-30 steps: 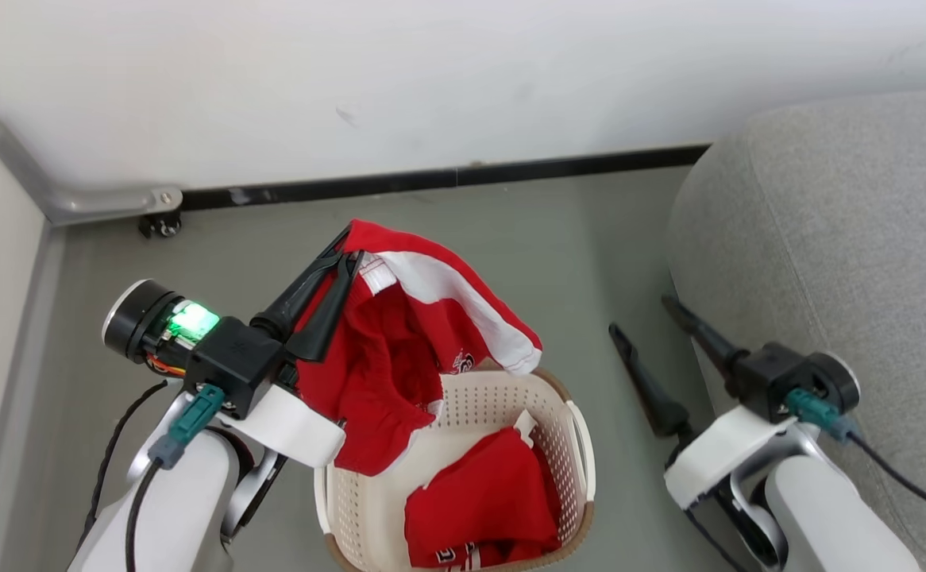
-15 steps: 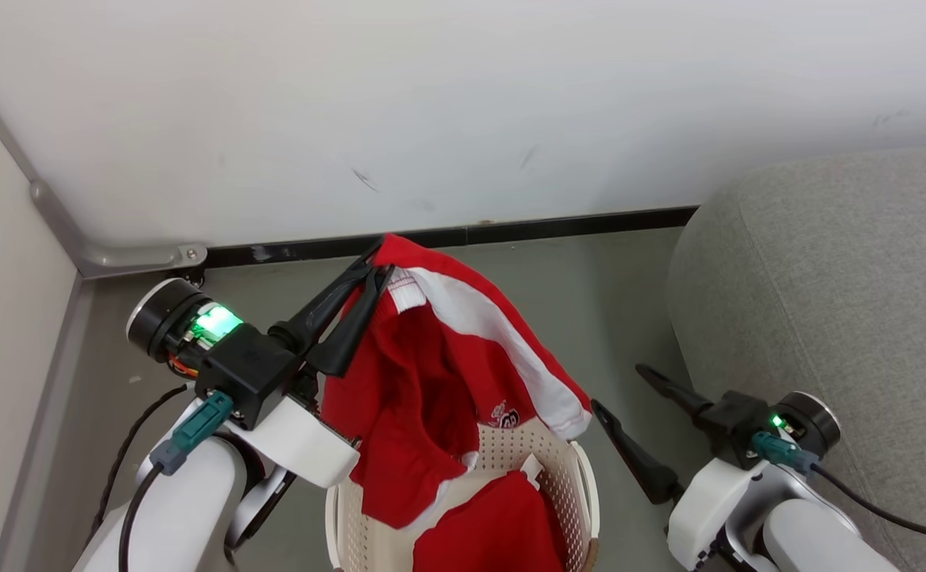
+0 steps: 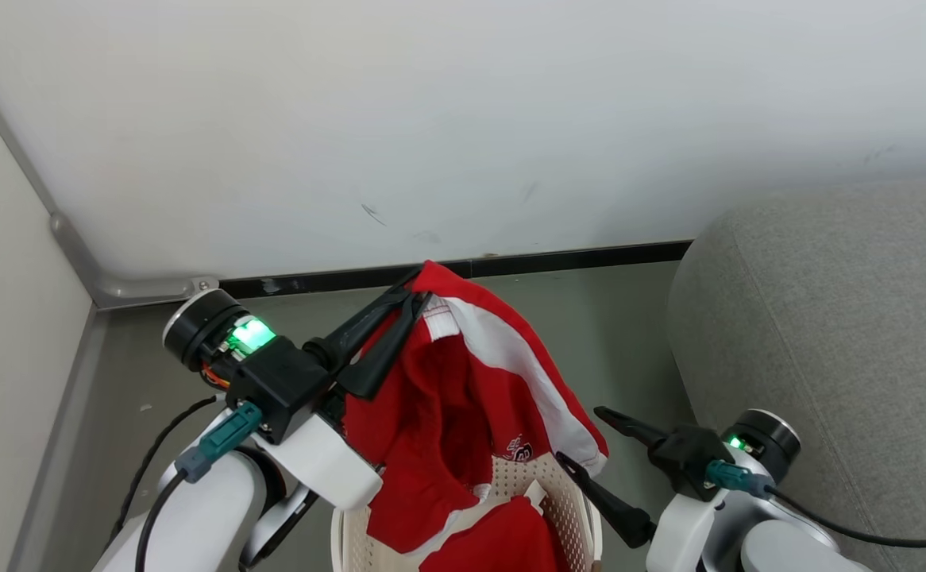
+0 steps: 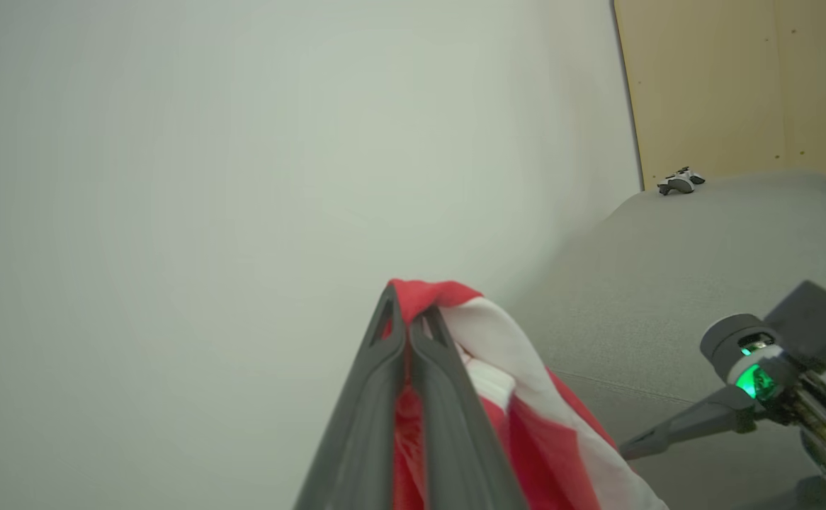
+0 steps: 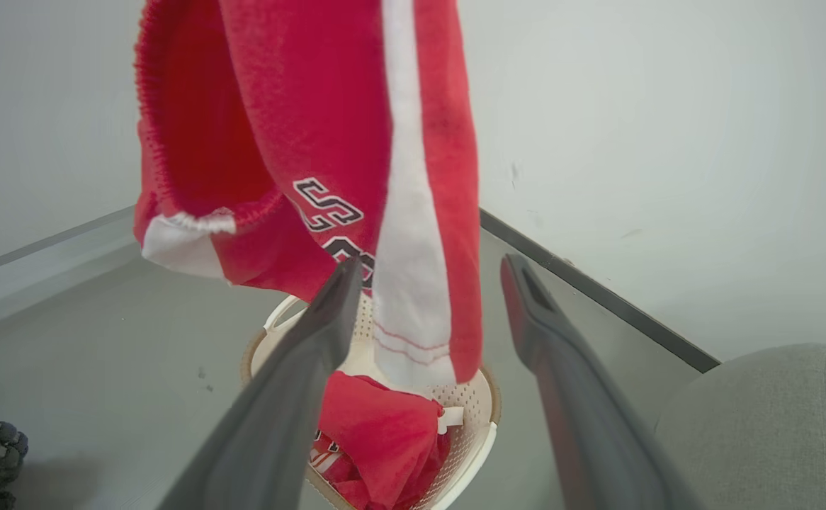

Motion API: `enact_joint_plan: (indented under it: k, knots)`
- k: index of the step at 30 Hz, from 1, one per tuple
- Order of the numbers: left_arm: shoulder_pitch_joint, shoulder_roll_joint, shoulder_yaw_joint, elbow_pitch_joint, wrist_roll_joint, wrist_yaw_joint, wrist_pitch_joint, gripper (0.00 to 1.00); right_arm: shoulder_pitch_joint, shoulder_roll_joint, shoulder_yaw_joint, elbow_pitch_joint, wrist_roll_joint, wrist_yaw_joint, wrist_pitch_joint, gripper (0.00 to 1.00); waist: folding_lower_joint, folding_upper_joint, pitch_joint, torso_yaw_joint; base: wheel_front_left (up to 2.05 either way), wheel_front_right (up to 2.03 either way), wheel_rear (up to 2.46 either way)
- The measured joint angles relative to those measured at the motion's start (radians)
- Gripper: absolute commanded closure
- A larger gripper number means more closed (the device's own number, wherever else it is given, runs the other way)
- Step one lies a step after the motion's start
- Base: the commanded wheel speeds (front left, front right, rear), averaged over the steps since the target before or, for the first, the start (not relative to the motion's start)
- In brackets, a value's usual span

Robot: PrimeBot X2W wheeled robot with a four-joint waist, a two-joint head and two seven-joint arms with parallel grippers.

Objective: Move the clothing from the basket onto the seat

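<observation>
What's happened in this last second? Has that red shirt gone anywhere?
The left gripper has carried the red garment higher above the basket. The right gripper has swung away from the edge of the seat toward the red garment. The head view itself shifted too. Unchanged: left shut on it, right open, another red garment lying in the basket.

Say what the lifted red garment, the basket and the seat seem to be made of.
Lifted garment: probably soft knit fabric, matte; it drapes in folds, with ribbed trim. Basket: likely moulded plastic, cream; even rows of perforations. Seat: woven upholstery, grey, matte; fine speckled texture.
</observation>
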Motion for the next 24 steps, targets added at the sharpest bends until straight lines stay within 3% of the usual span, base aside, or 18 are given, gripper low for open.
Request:
enact_joint_plan:
  k: [17,18,19,21,22,23,24]
  knots:
    - [-0.001,0.005,-0.078,-0.053,-0.05,0.0,0.044,1.0,-0.119,-0.016,0.173,0.061,0.029,0.0,0.006,0.0,0.0,0.0,-0.016,0.035,0.0,0.0,0.0]
    - [-0.001,0.006,-0.082,-0.054,-0.058,0.0,0.048,1.0,-0.122,-0.015,0.188,0.067,0.034,0.0,0.004,0.32,0.0,0.0,-0.016,0.037,0.0,0.0,0.0]
    - [-0.001,0.007,-0.086,-0.055,-0.067,0.0,0.049,1.0,-0.123,-0.011,0.201,0.074,0.039,0.0,-0.002,0.52,0.0,0.0,-0.015,0.039,0.0,0.0,0.0]
    - [-0.001,0.008,-0.089,-0.056,-0.077,0.0,0.049,1.0,-0.127,-0.006,0.224,0.081,0.04,0.0,-0.005,0.67,0.0001,0.0,-0.014,0.044,0.0,0.0,0.0]
    - [-0.001,0.008,-0.089,-0.056,-0.083,0.0,0.05,1.0,-0.131,-0.004,0.229,0.085,0.04,0.0,-0.013,0.79,0.0001,0.0,-0.013,0.045,0.0,0.0,0.0]
    - [-0.001,0.009,-0.089,-0.056,-0.088,0.0,0.051,1.0,-0.136,-0.003,0.231,0.088,0.041,0.0,-0.023,0.79,0.0001,0.0,-0.012,0.047,0.0,0.0,0.0]
    - [-0.001,0.01,-0.088,-0.056,-0.093,0.0,0.054,1.0,-0.14,-0.002,0.231,0.091,0.046,0.0,-0.032,1.0,0.0001,0.0,-0.011,0.048,0.0,0.0,0.0]
